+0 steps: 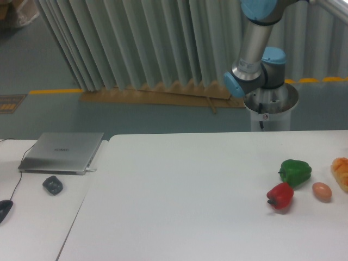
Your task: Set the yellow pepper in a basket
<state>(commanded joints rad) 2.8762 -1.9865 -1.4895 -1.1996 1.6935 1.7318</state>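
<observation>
Yellow pepper not visible; red pepper [280, 196], green pepper [295, 172] on table [190, 179].

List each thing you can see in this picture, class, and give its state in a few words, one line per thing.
Robot arm: raised behind the table, gripper out of view.
Green pepper: resting on the table, untouched.
Red pepper: lying on the table just in front of the green pepper.
Tan egg-shaped thing: lying on the table.
Orange-and-yellow lump: cut off by the right edge.
Laptop: closed.
Yellow pepper and basket: not in view.
</observation>
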